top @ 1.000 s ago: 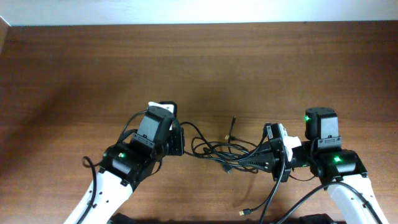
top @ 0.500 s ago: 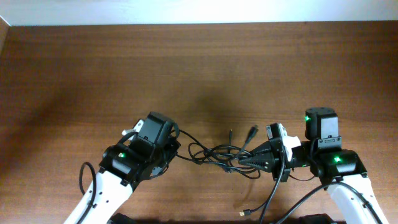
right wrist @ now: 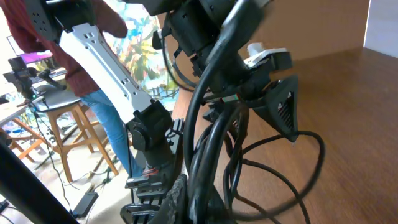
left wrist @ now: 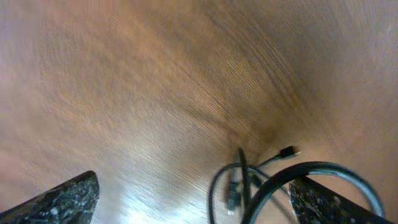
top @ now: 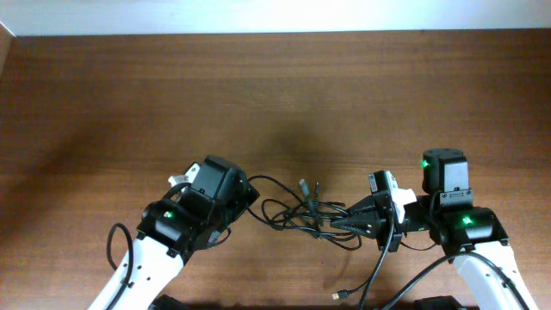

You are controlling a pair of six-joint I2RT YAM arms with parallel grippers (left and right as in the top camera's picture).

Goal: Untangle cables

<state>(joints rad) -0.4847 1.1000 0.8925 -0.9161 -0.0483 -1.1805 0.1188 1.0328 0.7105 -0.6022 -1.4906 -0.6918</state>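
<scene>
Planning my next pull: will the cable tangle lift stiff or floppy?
Probably floppy: the cables lie in thin, loose loops. Likely light, so they may drag along together. Gripped by the right pincer, they should pivot there.

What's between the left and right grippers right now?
Overhead view: only the cables, tangled in loops, fill the gap from the open left gripper to the right gripper, which is shut on them. Nothing else lies there.

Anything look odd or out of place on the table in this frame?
Only the expected mess: the thin black cables lie in a knotted heap, one side pinched in the right end effector. One metal-tipped plug lies apart, nearer the front.
</scene>
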